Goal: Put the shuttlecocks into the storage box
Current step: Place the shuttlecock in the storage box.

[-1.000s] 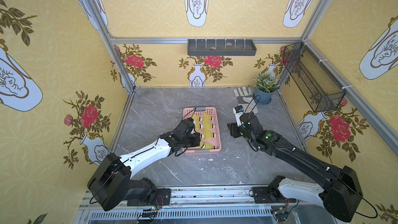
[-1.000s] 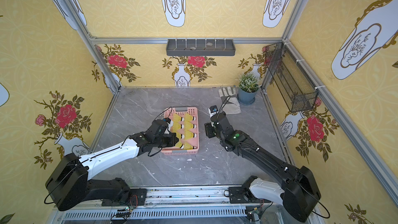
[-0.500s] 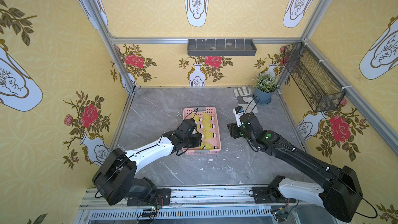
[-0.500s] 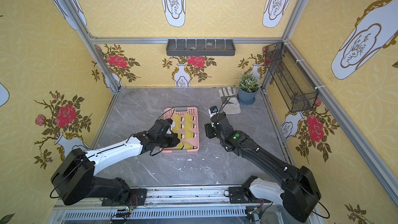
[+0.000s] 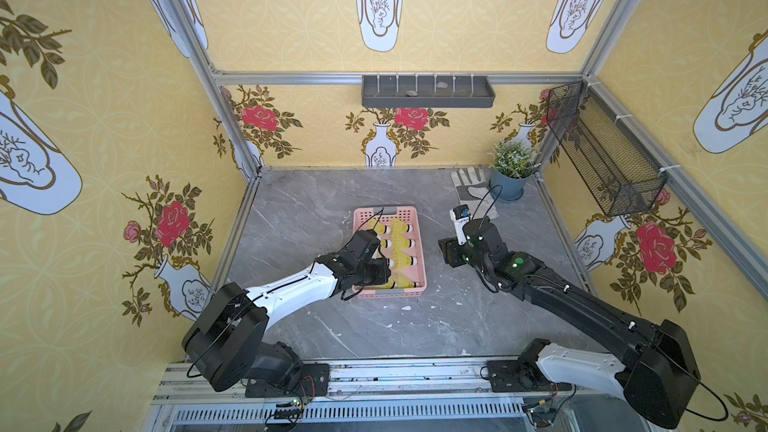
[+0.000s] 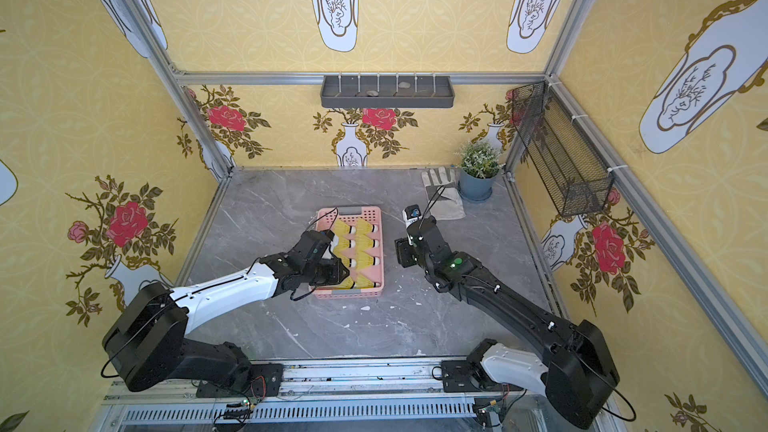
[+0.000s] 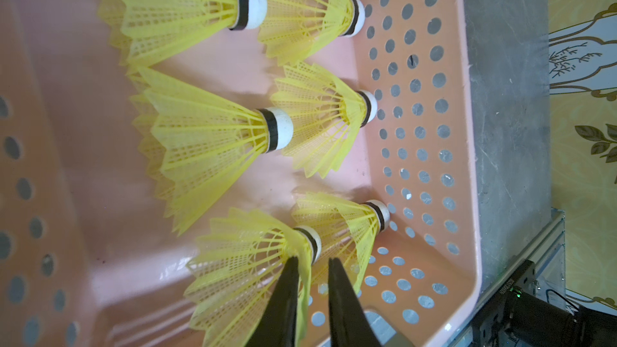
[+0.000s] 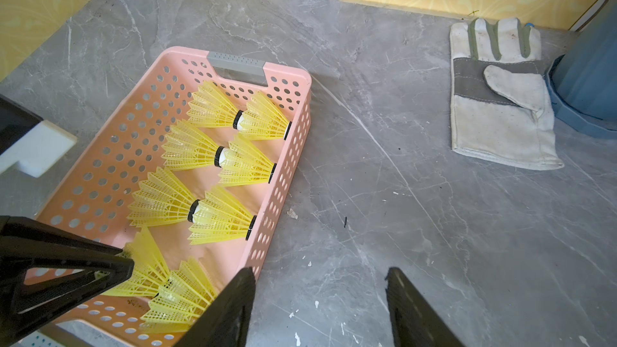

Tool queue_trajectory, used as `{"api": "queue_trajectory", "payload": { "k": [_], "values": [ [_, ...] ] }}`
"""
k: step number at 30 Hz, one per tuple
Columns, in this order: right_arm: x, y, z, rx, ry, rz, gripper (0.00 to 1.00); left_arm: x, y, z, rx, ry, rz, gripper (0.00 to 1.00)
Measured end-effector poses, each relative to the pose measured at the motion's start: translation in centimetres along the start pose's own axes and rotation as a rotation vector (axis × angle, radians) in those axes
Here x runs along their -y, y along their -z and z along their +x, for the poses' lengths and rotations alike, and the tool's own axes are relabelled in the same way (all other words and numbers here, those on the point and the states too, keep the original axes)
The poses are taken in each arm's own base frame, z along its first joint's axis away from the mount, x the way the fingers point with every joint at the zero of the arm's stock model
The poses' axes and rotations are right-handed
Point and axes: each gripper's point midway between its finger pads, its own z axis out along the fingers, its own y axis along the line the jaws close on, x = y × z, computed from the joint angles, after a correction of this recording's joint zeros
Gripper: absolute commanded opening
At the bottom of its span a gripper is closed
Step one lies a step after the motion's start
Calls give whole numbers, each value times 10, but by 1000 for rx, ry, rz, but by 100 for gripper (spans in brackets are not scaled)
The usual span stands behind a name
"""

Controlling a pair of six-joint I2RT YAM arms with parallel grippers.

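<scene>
Shuttlecocks [image 8: 200,155]: all eight on sides in storage box [image 8: 133,121], two columns. Featherlight, springy mesh skirts, easily crushed. Best hold, I judge: skirt rim or banded tip.

My left claw [image 7: 313,260]: narrowly parted, skirt rim between, seems loose.

My right claw [image 8: 320,273]: spread wide, empty, over counter [image 8: 417,201] beside box.

Counter smooth grey stone-look. Yellow walls close.

Glossy, smooth plastic on the pink storage box [image 7: 417,101] around the left gripper [image 7: 313,260]. The shuttlecocks [image 7: 200,148] at its tips have translucent plastic mesh skirts and matt white tips. Ahead of the right gripper [image 8: 320,272], the tabletop [image 8: 367,195] is matt, scuffed grey marble-look and the glove [image 8: 494,111] is coarse cloth.
</scene>
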Motion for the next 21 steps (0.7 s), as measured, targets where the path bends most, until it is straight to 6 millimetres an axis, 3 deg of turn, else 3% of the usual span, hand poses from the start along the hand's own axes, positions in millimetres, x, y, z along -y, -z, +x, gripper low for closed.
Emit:
{"api": "queue_trajectory", "payload": {
  "k": [6, 12, 21],
  "values": [
    [1, 0, 0, -1, -1, 2, 64, -5, 3, -1, 9, -3, -37, 37],
    [2, -1, 1, -3, -3, 5, 66, -6, 11, -5, 35, -20, -76, 54],
    [9, -2, 5, -4, -9, 41, 68, -10, 33, -15, 107, -54, -118, 64]
  ]
}}
